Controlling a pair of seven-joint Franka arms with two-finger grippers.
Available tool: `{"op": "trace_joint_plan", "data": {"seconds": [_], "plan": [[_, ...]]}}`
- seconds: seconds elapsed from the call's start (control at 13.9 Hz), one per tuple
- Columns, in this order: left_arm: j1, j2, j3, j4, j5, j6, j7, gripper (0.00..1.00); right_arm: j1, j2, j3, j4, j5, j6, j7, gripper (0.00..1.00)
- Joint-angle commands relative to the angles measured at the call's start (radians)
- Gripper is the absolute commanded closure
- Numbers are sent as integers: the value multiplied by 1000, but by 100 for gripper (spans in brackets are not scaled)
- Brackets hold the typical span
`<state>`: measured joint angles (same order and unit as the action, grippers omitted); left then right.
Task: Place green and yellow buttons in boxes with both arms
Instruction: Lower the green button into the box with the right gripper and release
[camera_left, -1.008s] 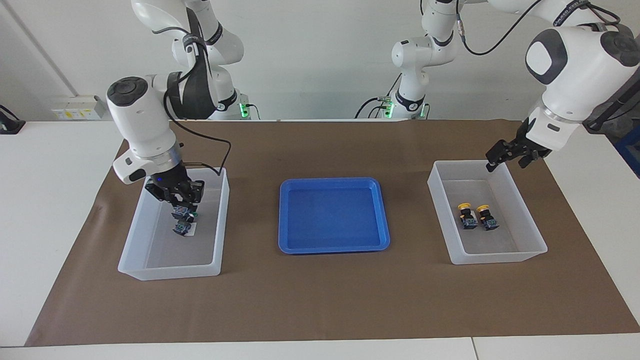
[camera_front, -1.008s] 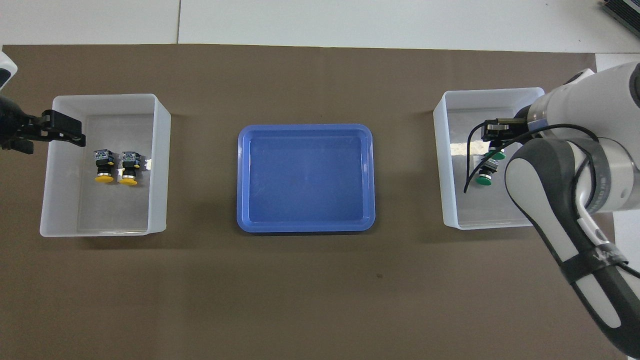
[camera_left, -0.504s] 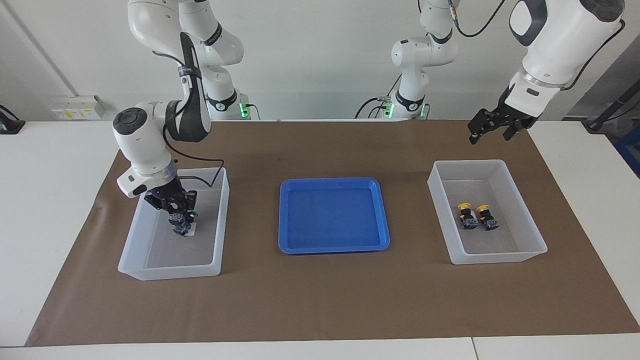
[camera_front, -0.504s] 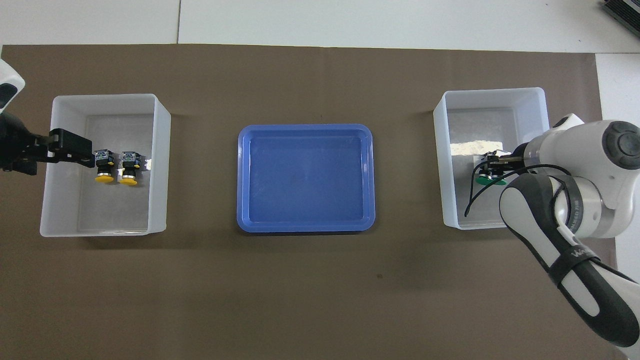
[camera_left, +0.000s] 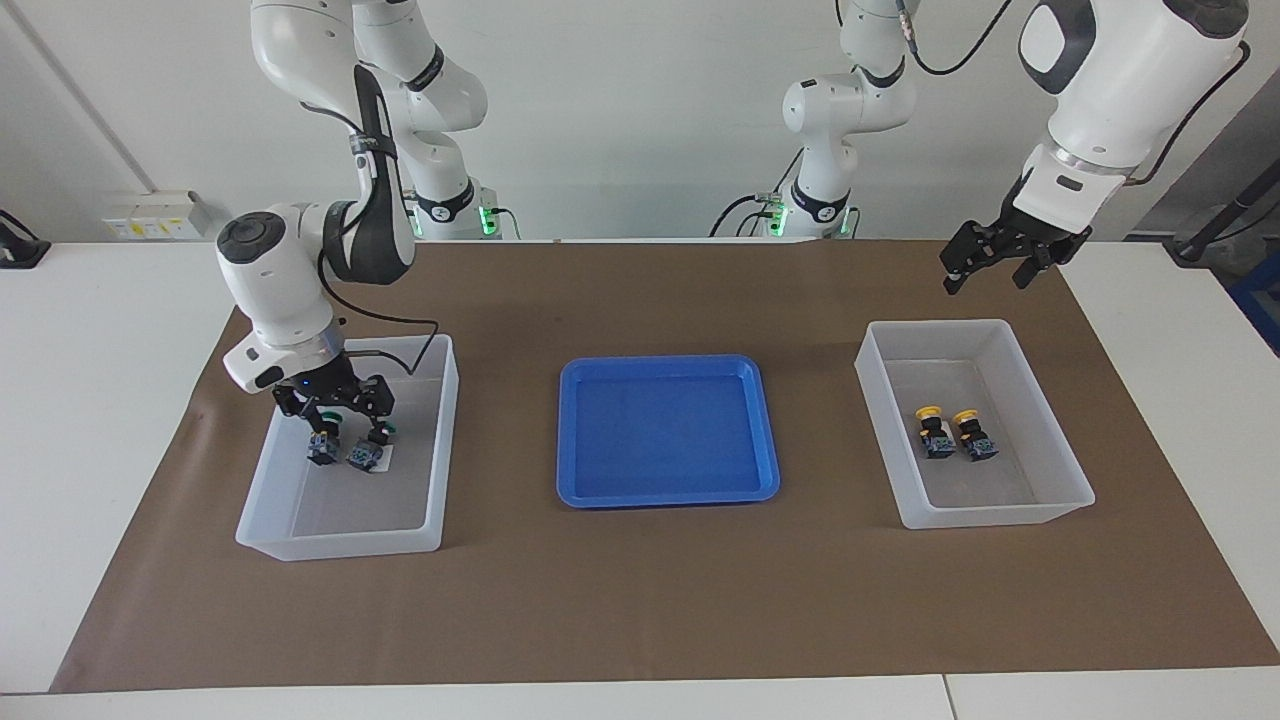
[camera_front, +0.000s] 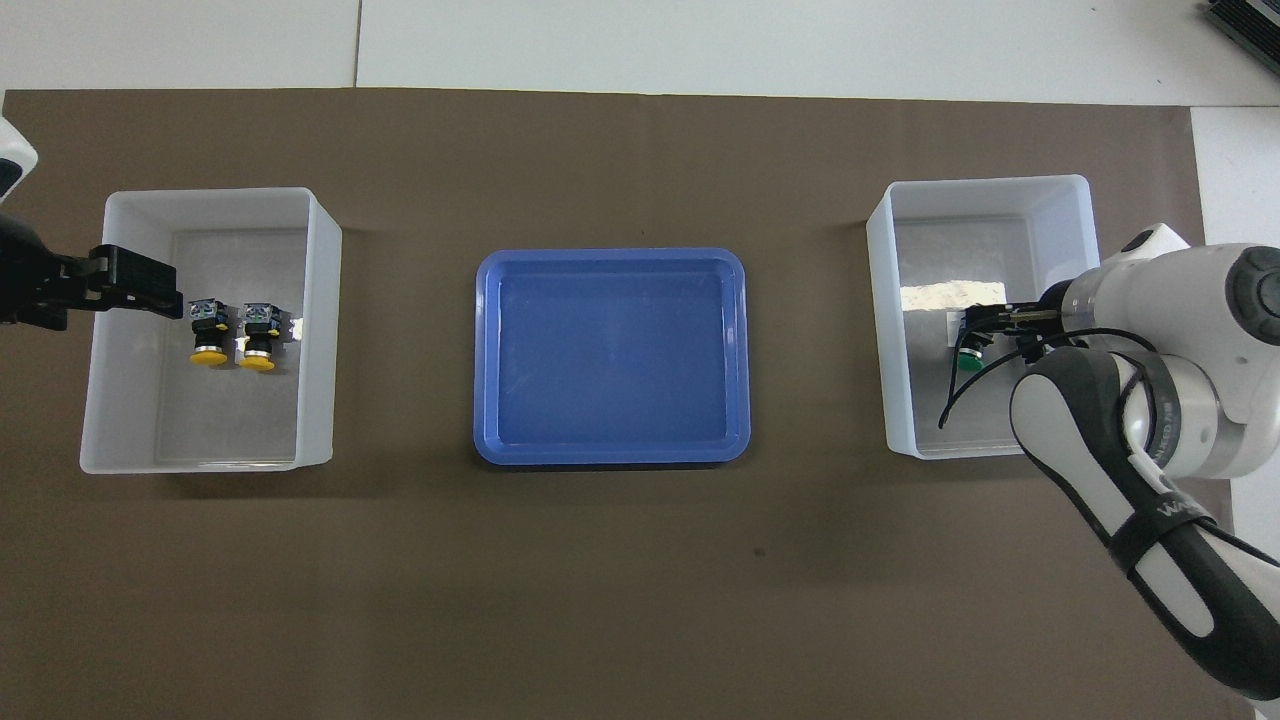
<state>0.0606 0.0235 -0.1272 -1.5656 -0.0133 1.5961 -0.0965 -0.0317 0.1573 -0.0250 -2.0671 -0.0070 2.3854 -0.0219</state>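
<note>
Two views. Facing view: right gripper (camera_left: 335, 405) sits low inside the translucent bin (camera_left: 440, 440) at the right arm's end, fingers spread apart, holding nothing; two green-capped buttons (camera_left: 322, 447) (camera_left: 366, 455) lie on the bin floor directly under the fingertips, side by side. Left gripper (camera_left: 990, 268) hangs in the air above the robot-side rim of the other bin (camera_left: 1050, 440), jaws apart, empty; two yellow-capped buttons (camera_left: 936, 432) (camera_left: 972, 434) lie side by side below it on that bin's floor. Blue tray (camera_left: 668, 495) lies between the bins

Overhead view: left gripper (camera_front: 125, 283) overlaps the bin rim (camera_front: 320, 330), just beside the yellow pair (camera_front: 208, 331) (camera_front: 258, 333). Right gripper (camera_front: 985, 325) covers the green buttons; only one green cap (camera_front: 968, 361) shows
</note>
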Motion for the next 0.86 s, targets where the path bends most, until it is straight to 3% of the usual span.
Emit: {"op": "trace_joint_plan", "data": {"seconds": [0.0,0.43,0.79], "plan": [[-1,-17,3,-16,19,31,15,0,-2,-21,14,125,-5,-157,87,0],[-1,-16,4,-2,21,71,11,0,-4,-85,17,355,-5,-494,114,0],[-1,-17,4,4,21,-8,12,0,-7,-192,10,389,-2,-666,142,0]]}}
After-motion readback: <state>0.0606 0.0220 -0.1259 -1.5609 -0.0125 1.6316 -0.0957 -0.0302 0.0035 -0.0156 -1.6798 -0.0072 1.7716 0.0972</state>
